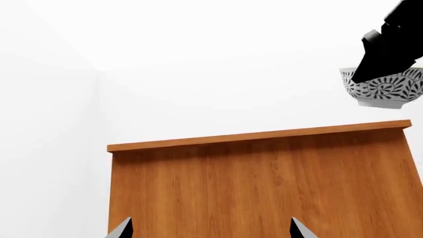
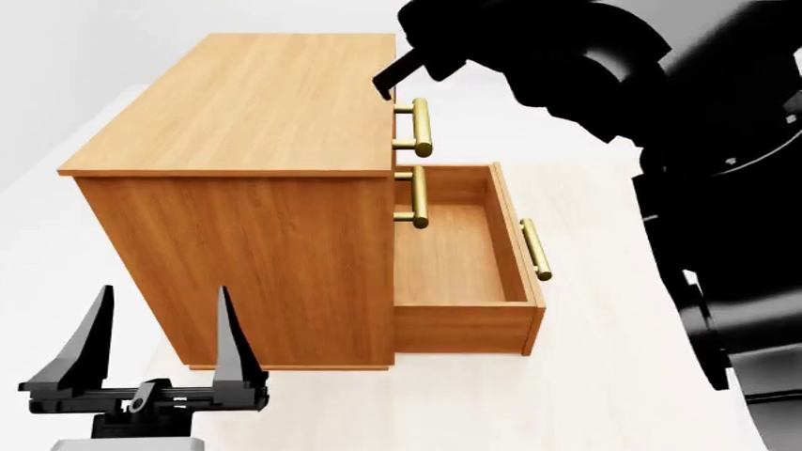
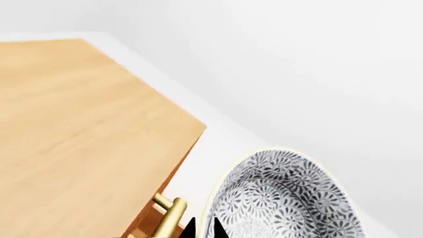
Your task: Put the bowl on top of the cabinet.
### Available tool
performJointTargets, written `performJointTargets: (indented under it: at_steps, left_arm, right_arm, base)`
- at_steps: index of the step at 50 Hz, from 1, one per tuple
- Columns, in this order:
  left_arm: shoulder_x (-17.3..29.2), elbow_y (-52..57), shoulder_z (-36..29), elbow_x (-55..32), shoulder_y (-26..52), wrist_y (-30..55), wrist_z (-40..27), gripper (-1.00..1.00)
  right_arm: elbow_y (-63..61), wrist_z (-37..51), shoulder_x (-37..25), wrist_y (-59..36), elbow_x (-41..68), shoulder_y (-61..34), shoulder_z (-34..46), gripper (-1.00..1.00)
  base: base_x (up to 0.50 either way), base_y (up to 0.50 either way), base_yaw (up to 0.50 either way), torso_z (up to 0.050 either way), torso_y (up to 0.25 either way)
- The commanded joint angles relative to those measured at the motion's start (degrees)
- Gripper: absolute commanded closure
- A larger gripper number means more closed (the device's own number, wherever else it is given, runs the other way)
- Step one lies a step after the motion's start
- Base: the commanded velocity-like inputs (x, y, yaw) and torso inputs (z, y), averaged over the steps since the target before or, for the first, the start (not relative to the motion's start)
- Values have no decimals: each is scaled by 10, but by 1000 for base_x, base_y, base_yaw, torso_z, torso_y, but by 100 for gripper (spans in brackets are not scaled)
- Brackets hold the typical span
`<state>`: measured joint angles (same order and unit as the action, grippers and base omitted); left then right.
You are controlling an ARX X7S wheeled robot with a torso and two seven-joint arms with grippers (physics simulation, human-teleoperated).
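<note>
Plain white walls [image 1: 198, 59] meet at a corner behind, evenly lit (soft shading only). In the head view, a pale cream table [image 2: 602, 395] spreads below, its surface matte and unmarked.

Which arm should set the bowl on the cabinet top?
Right. Its claw grips the small white bowl with blue-grey leaf pattern, held above the orange-brown wooden cabinet near its top edge. The left claw is open, empty and low beside the cabinet.

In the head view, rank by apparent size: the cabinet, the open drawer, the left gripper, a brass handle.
1. cabinet
2. open drawer
3. left gripper, low beside the cabinet
4. brass handle on the drawer front
</note>
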<state>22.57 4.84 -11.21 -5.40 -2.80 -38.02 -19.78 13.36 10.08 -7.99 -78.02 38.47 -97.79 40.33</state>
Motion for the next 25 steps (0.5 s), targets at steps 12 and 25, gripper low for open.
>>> performJointTargets:
  at_steps: [12,25]
  left_arm:
    - [2,2,-3,-1,1,0,-2,-100]
    - [3,3,-4,-4,1,1,-3,-100]
  right_arm:
    - [13,10,61,11,9,5,20,100]
    - [33,18,75,26,35,-6,42,100]
  base:
    - [0,0,0,0,1]
    - [0,0,0,0,0]
